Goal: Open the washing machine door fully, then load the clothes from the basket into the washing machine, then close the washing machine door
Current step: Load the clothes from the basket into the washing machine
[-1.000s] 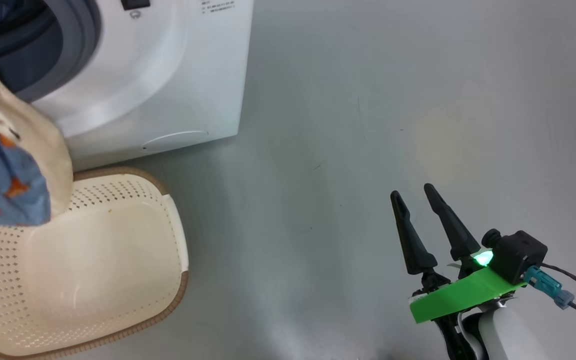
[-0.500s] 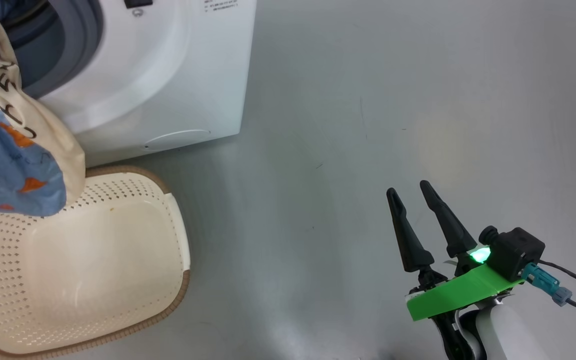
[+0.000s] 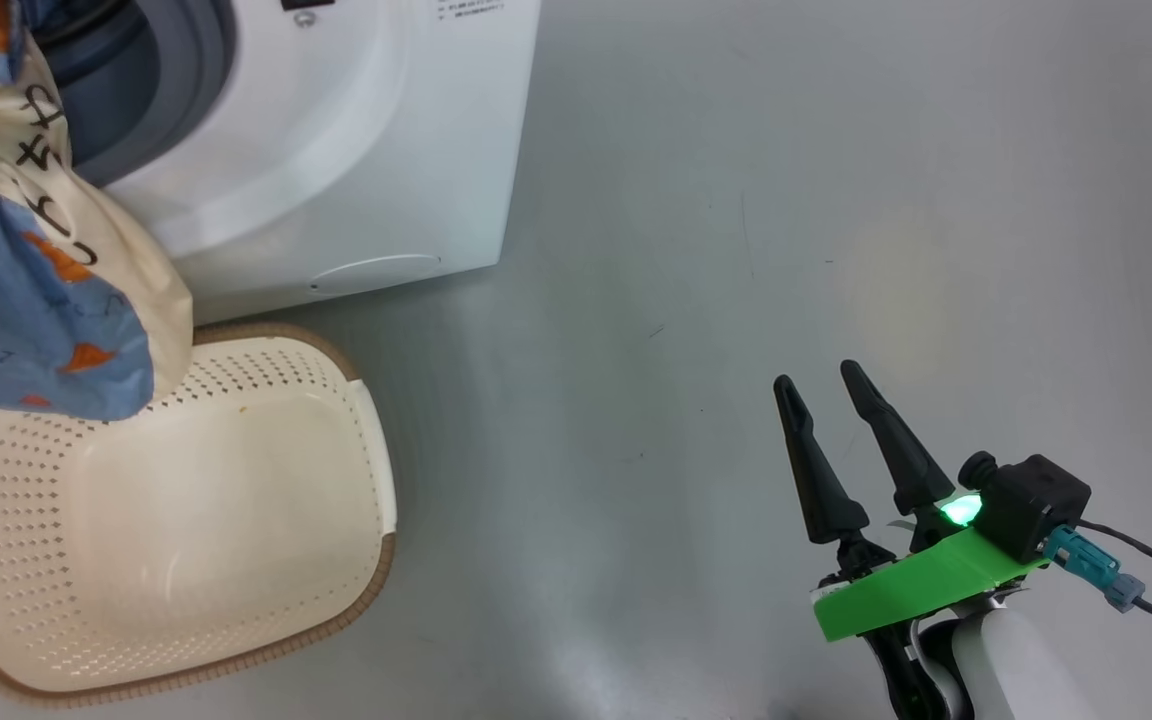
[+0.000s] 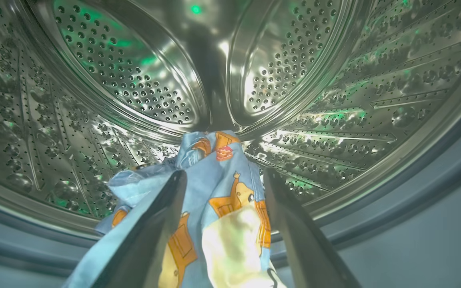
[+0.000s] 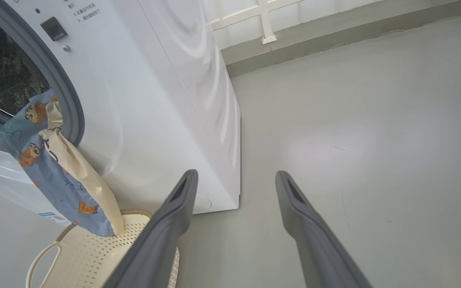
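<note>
Looks like a home laundry corner: a white washer (image 5: 166,100) stands on bare grey floor (image 3: 836,200), a plastic basket (image 3: 186,520) by it, a kerb (image 5: 354,36) behind.

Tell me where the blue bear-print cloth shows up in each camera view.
Head view: the cloth hangs at the far left, over the basket's back corner.
Left wrist view: bottom centre, between the left gripper's fingers.
Right wrist view: left side, draped from the drum opening.
Shared landmark: the grey door seal.

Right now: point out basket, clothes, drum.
basket (image 3: 196,540), head view, bare bottom.
clothes (image 3: 46,320), head view, blue hanging part.
drum (image 4: 142,80), left wrist view, perforated back wall.
</note>
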You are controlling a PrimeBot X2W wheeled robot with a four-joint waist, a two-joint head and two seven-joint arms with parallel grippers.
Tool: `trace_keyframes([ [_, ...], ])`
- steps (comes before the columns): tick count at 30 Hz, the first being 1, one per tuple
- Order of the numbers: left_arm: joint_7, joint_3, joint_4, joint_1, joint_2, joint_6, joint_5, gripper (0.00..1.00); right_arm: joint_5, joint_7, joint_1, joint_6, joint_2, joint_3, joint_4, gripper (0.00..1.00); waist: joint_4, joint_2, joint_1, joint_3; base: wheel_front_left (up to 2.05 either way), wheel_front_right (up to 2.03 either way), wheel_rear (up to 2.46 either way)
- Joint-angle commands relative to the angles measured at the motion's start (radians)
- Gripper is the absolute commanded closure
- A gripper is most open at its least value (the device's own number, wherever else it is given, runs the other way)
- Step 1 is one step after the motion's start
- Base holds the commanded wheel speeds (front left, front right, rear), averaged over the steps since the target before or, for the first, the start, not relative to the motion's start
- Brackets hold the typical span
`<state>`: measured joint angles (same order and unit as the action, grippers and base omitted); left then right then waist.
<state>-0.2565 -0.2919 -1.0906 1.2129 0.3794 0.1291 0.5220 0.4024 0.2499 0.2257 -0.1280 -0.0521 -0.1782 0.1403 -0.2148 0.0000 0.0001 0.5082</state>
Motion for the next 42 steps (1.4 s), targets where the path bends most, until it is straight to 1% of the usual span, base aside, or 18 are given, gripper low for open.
trace_keyframes([
  [1,-0.005,0.006,0.015,0.015,0.048,0.001,0.013,0.0,-0.007,0.012,0.003,-0.003,0.002,-0.018,-0.022,0.0,0.003,0.0,-0.0001,0.0,0.0,0.0,0.0],
  [5,-0.005,-0.01,0.023,0.004,0.044,0.001,0.057,0.0,-0.012,0.012,0.002,-0.003,0.002,-0.013,-0.023,0.0,0.013,0.0,-0.0001,-0.002,0.0,0.0,0.0],
  [8,-0.005,0.001,0.052,-0.019,0.038,0.001,0.092,0.0,-0.015,0.012,0.002,-0.003,0.002,-0.006,-0.025,0.0,0.024,0.0,-0.0001,-0.003,0.0,0.0,0.0],
  [10,-0.005,0.004,0.077,-0.042,0.034,0.001,0.095,0.0,-0.019,0.012,0.001,-0.003,0.002,0.0,-0.027,0.0,0.036,0.0,-0.0001,-0.005,0.0,0.0,0.0],
  [14,-0.005,0.063,0.145,-0.09,0.017,0.001,0.096,0.0,-0.031,0.012,0.005,-0.003,0.001,0.012,-0.027,0.0,0.063,0.0,-0.0001,-0.008,0.0,0.0,0.0],
  [18,-0.005,0.092,0.221,-0.155,-0.011,0.001,0.054,0.0,-0.037,0.012,0.01,-0.003,-0.01,0.026,-0.027,0.0,0.092,0.0,-0.0001,-0.012,0.0,0.0,0.0],
  [20,-0.005,0.117,0.284,-0.205,-0.033,0.001,0.012,0.0,-0.043,0.012,0.013,-0.003,-0.021,0.042,-0.029,0.0,0.119,0.0,-0.0001,-0.014,0.0,0.0,0.0],
  [23,-0.005,0.145,0.34,-0.265,-0.057,0.001,-0.016,0.0,-0.047,0.012,0.017,-0.003,-0.03,0.054,-0.031,0.0,0.141,0.0,-0.0001,-0.018,0.0,0.0,0.0],
  [24,-0.005,0.145,0.34,-0.265,-0.057,0.001,-0.016,0.0,-0.047,0.012,0.017,-0.003,-0.03,0.054,-0.031,0.0,0.141,0.0,-0.0001,-0.018,0.0,0.0,0.0],
  [26,-0.005,0.163,0.399,-0.333,-0.079,0.001,-0.051,0.0,-0.049,0.012,0.017,-0.003,-0.039,0.065,-0.033,0.0,0.161,0.0,-0.0001,-0.024,0.0,0.0,0.0],
  [30,-0.005,0.199,0.465,-0.43,-0.114,0.001,-0.085,0.0,-0.051,0.012,0.009,-0.003,-0.047,0.08,-0.036,0.0,0.186,0.0,-0.0001,-0.033,0.0,0.0,0.0],
  [33,-0.005,0.218,0.508,-0.502,-0.137,0.001,-0.121,0.0,-0.052,0.012,0.001,-0.003,-0.053,0.088,-0.04,0.0,0.2,0.0,-0.0001,-0.038,0.0,0.0,0.0],
  [34,-0.005,0.218,0.508,-0.502,-0.137,0.001,-0.121,0.0,-0.052,0.012,0.001,-0.003,-0.053,0.088,-0.04,0.0,0.2,0.0,-0.0001,-0.038,0.0,0.0,0.0],
  [38,-0.005,0.262,0.559,-0.586,-0.173,0.001,-0.139,0.0,-0.053,0.012,-0.007,-0.003,-0.06,0.097,-0.043,0.0,0.214,0.0,-0.0001,-0.041,0.0,0.0,0.0],
  [42,-0.005,0.286,0.608,-0.662,-0.193,0.002,-0.15,0.0,-0.055,0.012,-0.009,-0.003,-0.063,0.099,-0.043,0.0,0.22,0.0,-0.0001,-0.046,0.0,0.0,0.0],
])
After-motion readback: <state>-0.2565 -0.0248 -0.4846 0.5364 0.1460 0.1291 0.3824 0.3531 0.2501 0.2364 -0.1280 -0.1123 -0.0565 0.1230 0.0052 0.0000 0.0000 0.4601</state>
